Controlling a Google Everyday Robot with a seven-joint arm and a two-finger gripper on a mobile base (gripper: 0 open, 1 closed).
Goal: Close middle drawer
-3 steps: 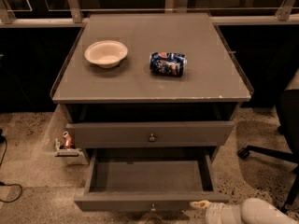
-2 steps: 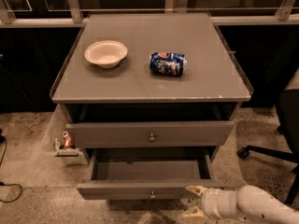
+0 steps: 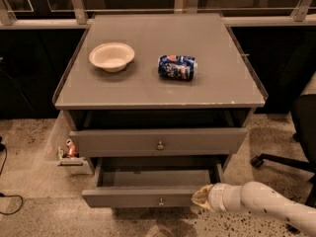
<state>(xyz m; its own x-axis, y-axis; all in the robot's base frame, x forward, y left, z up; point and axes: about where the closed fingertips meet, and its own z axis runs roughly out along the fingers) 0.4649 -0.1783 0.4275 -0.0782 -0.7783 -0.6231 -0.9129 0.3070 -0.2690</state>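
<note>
The middle drawer (image 3: 143,196) is the lower of the two grey fronts in view. It has a small round knob (image 3: 160,200) at its centre and stands partly pulled out, with a strip of its inside showing. The top drawer (image 3: 158,141) above it sticks out slightly. The lowest front is hidden. My gripper (image 3: 201,197), on a white arm coming in from the lower right, rests against the right end of the middle drawer's front.
A cream bowl (image 3: 111,56) and a blue can on its side (image 3: 177,67) lie on the cabinet top (image 3: 222,90). An office chair base (image 3: 276,162) stands at the right. A small holder with a red object (image 3: 69,153) sits on the floor at the left.
The middle drawer has slid inward, so less of its inside shows. My gripper has moved forward with the drawer front, staying at its right end.
</note>
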